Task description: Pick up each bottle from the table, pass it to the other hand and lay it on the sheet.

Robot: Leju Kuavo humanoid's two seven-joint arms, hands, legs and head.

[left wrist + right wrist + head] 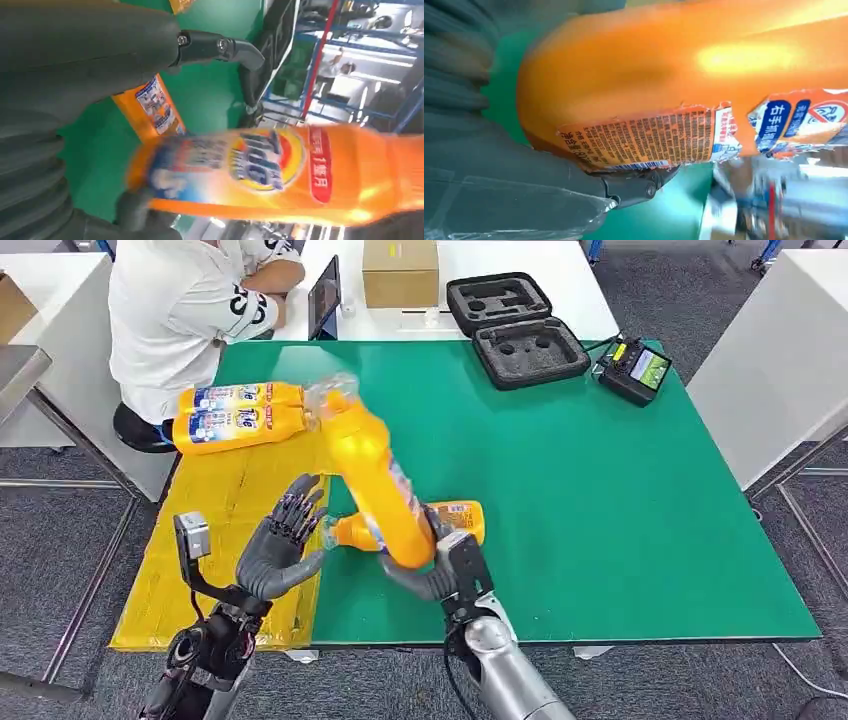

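Glossy orange plastic bottle with torn paper label; matt green table mat; crinkled yellow sheet.

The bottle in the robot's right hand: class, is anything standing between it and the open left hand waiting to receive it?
Nothing visible does. The right hand holds the bottle tilted up over the green mat, and the left hand waits open beside it. Another bottle lies on the mat behind the held one, not between them.

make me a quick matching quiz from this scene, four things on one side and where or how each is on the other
Things:
1. raised bottle
2. two bottles
3. left hand
4. black case

States:
A. open, foam showing, at the far edge of the green mat
B. gripped by the right hand
C. lying on the yellow sheet
D. fingers spread, holding nothing

Pairs: 1-B, 2-C, 3-D, 4-A
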